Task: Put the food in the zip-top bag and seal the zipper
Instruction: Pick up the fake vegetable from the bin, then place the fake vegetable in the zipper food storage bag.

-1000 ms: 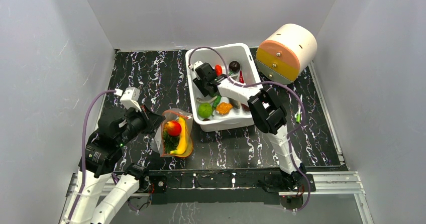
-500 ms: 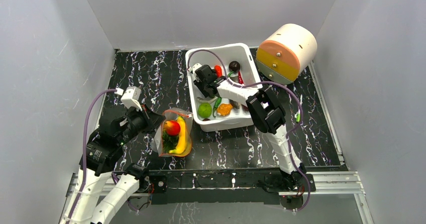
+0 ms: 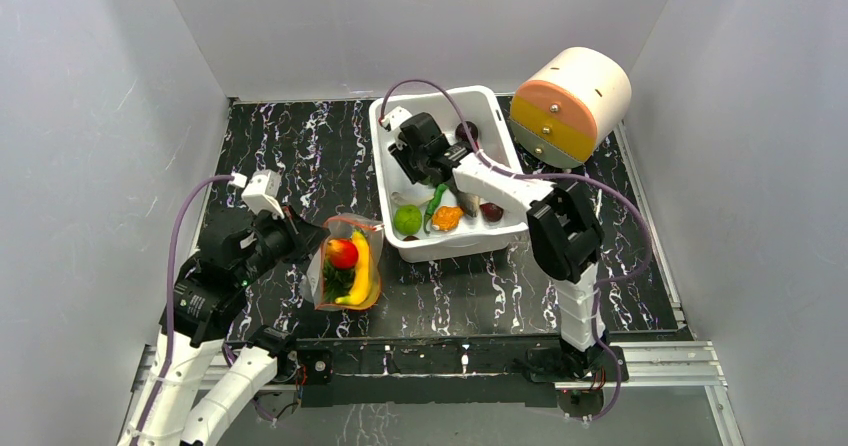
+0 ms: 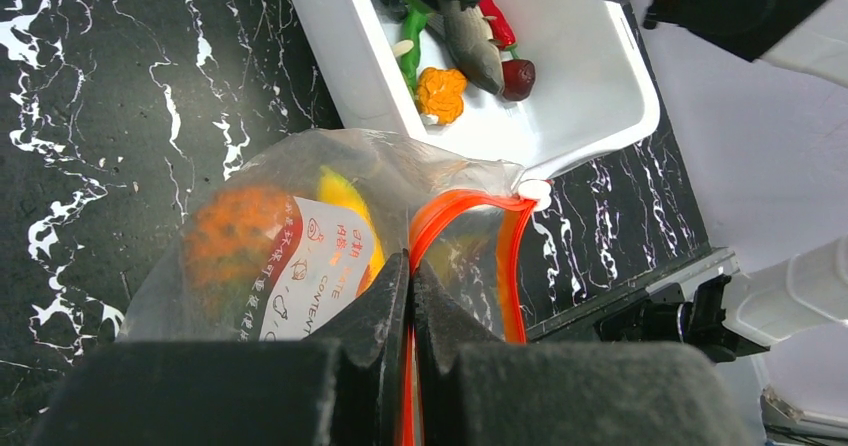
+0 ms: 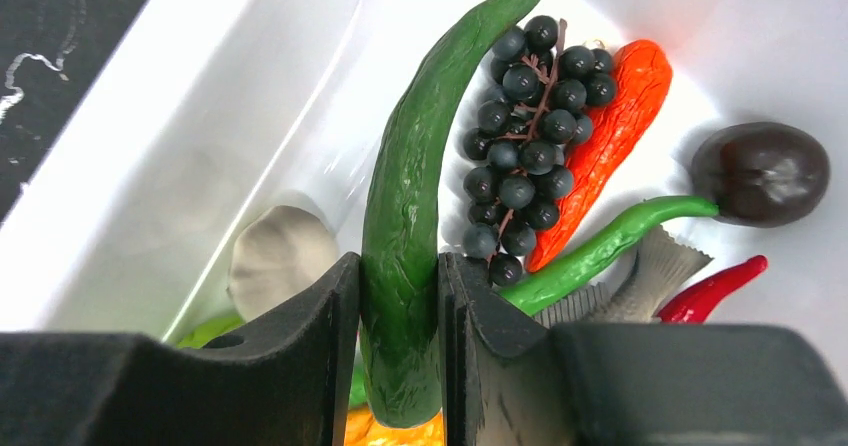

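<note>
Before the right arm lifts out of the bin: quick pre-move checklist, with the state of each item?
1. Right gripper clamped on the long green vegetable: ok, a finger on each side.
2. Grapes clear of it: ok, they lie below it on the bin floor.
3. Left gripper pinching the zip-top bag at the zipper: ok.
4. Bag mouth open: ok, the zipper bows into a loop.
5. Room left beside the apple and banana: cannot tell.

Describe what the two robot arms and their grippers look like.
The left arm and right arm are white shells with black joint blocks. A lilac cable loops along each to a small white wrist camera. The left gripper and right gripper have two flat matte black fingers.
</note>
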Robot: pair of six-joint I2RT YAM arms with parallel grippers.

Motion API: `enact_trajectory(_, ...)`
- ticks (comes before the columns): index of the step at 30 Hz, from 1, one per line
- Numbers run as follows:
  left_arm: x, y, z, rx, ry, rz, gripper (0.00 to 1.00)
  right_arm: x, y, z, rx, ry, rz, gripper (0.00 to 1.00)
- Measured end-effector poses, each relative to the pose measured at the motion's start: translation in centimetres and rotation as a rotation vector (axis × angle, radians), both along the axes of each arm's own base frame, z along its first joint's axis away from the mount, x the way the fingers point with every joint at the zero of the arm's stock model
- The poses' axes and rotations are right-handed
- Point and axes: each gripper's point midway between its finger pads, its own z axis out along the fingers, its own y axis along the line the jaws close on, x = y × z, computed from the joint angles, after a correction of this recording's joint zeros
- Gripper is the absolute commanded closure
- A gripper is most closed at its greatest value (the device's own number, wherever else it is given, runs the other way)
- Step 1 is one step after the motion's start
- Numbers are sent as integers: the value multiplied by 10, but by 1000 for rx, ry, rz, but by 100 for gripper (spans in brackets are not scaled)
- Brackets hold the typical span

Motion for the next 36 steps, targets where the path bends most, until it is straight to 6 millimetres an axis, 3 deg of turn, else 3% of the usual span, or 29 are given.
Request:
enact_trajectory(7, 12, 2, 8, 9, -24, 32, 100, -14, 0, 42, 90, -13, 0, 77)
enact_trajectory(11, 20, 3, 13, 11, -38, 55, 100, -26, -4, 80, 171, -25, -19, 76)
enact_trajectory(17, 29, 4, 15, 17, -44, 74, 100, -71, -15, 157, 392, -35, -11, 77)
enact_trajectory(20, 33, 5, 16, 20, -51, 88, 100, -95, -20, 181, 497, -22, -2, 78)
enact_trajectory(27, 56, 5, 22, 37, -74, 128, 100, -141, -20, 200, 662, 79, 13, 78)
enact_trajectory(32, 74, 8, 24, 74, -92, 162, 100, -169, -6, 212, 744, 151, 48, 79)
enact_trajectory(36, 76, 8, 24, 85, -97, 162, 100, -205, 15, 221, 807, 220, 102, 80)
